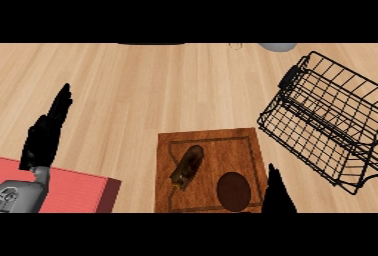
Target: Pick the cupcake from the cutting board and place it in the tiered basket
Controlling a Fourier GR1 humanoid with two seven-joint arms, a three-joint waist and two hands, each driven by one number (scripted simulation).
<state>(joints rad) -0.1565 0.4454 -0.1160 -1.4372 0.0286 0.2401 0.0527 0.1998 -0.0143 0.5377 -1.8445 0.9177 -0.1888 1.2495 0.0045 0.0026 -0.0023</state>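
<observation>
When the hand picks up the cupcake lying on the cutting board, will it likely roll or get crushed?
The cupcake lies on its side on the cutting board, so a nudge may well roll it. It looks small beside the right hand, so it is probably light. A cupcake is usually soft, so curling fingers could dent it.

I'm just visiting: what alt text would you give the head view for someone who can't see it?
A brown cupcake lies tipped over on a wooden cutting board, beside a dark round spot. A black wire tiered basket sits on the counter to the right. The left hand rests open at left, and the right hand is open by the board's lower right corner.
</observation>
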